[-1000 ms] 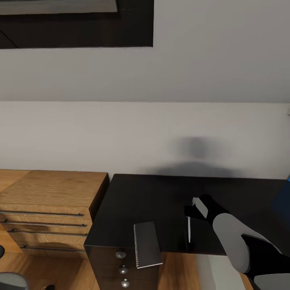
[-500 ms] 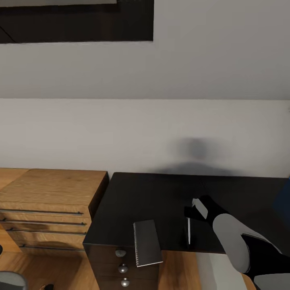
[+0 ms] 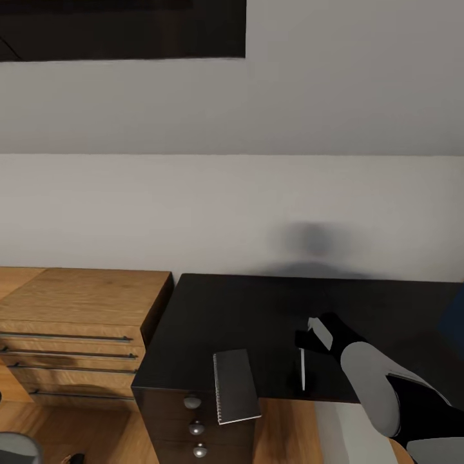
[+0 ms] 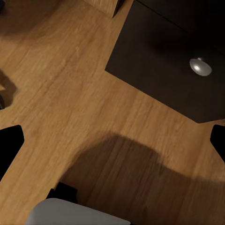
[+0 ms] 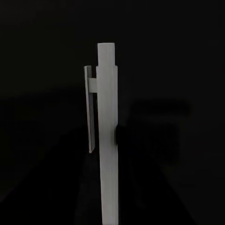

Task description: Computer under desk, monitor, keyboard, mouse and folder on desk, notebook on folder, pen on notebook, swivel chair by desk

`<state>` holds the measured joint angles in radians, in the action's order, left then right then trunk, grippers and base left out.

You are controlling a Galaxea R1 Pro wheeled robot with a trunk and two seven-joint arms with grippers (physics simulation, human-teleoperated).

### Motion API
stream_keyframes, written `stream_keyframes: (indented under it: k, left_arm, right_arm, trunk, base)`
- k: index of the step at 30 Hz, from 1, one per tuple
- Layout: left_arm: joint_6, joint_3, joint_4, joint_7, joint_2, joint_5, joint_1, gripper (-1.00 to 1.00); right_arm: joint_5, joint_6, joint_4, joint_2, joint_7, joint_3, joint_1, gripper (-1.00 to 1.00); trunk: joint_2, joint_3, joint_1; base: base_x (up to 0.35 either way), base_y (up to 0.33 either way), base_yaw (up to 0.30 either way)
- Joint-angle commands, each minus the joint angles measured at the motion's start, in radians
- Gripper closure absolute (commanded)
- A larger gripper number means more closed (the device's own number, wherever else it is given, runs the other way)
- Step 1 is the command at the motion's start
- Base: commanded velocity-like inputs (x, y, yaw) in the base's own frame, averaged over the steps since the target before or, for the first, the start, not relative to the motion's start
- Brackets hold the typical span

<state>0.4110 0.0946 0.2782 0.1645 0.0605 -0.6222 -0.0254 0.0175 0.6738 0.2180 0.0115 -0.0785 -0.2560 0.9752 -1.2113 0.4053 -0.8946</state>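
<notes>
- The dark grey notebook lies on the black desk (image 3: pixel 245 309) in the head view; the whitish pen (image 3: pixel 303 367) is held in the right gripper.
- The notebook rests at the desk's near edge, above the drawers, with its near end jutting out past the edge; its spiral side faces the robot's left.
- The pen is held over the desk top to the right of the notebook and apart from it, running from the near edge toward the wall.
- The right gripper (image 3: pixel 314 336) is poised at the far end of the pen, its black fingers (image 3: pixel 305 339) close to the desk top; they grip the pen, but how far apart they stand, I cannot tell.
- In the right wrist view the pen (image 5: pixel 107 140) stands out pale against the dark desk, its clip on one side.
- The left wrist view looks down on the wooden floor (image 4: pixel 70 108) beside the desk's drawer front (image 4: pixel 173 70) with a round silver knob (image 4: pixel 200 66); the left gripper's dark fingers (image 4: pixel 9 145) show at both edges of that view, wide apart with nothing between them.
- A low wooden chest of drawers (image 3: pixel 77 322) stands just to the left of the desk, against the pale wall (image 3: pixel 232 206).
- A strip of blue, the folder (image 3: pixel 451 319), shows at the right edge on the desk.
</notes>
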Motion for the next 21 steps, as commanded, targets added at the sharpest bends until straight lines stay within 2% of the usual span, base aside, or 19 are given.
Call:
stream_keyframes:
  k: [1, 9, 10, 21]
  left_arm:
    - [0.004, 0.008, -0.001, 0.003, 0.001, -0.01, -0.001, -1.0]
    - [0.005, 0.008, -0.001, 0.004, 0.001, -0.01, -0.001, -1.0]
    - [0.005, 0.008, -0.001, 0.004, 0.001, -0.01, -0.001, -1.0]
    - [0.005, 0.009, -0.001, 0.004, 0.001, -0.008, -0.001, -1.0]
  right_arm:
    - [0.001, 0.004, 0.001, 0.0, -0.006, -0.003, 0.0, 1.0]
    - [0.001, 0.004, 0.001, 0.001, -0.006, -0.003, 0.0, 1.0]
    - [0.001, 0.004, 0.001, 0.001, -0.006, -0.003, 0.0, -1.0]
    - [0.001, 0.004, 0.002, 0.001, -0.002, -0.003, 0.0, -1.0]
  trunk:
    - [-0.001, 0.001, 0.0]
    - [-0.001, 0.001, 0.0]
    - [-0.001, 0.001, 0.0]
    - [-0.001, 0.001, 0.0]
  base:
    - [0.0, 0.0, 0.0]
    - [0.0, 0.0, 0.0]
    - [0.0, 0.0, 0.0]
    - [0.0, 0.0, 0.0]
